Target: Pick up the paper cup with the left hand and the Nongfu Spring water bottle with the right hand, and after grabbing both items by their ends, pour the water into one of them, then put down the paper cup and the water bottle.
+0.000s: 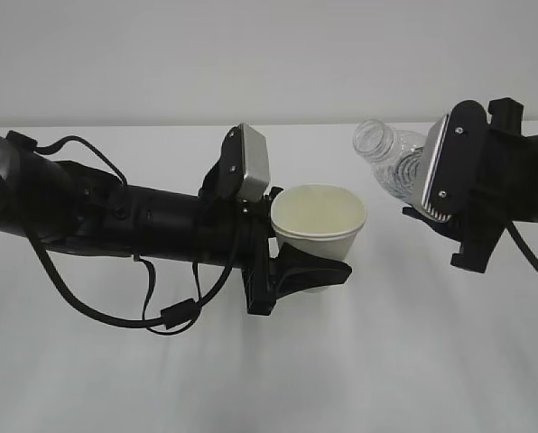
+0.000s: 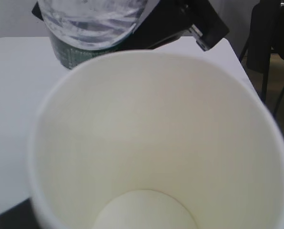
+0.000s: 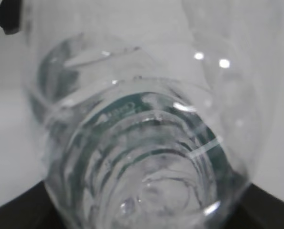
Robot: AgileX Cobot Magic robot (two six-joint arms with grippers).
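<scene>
Left claw pinches the paper cup low on its wall, near the base, cup held clear above the white worktop, mouth tipped toward the camera. Thin paper, light, crushes easily: the low grip is right, since the base ring is the stiffest part.

Right claw is clamped on the base end of the Nongfu Spring water bottle, neck open and pointing left, up and right of the cup rim, not touching it. Thin ribbed plastic, slick, flexes under squeeze; water inside shifts the weight as it tilts.

Left wrist view shows the cup interior: dry, looks empty, bottle body hanging just beyond the rim. Right wrist view alone looks along the bottle from its base; water level is hard to judge through the blur. Pouring looks not yet begun.
</scene>
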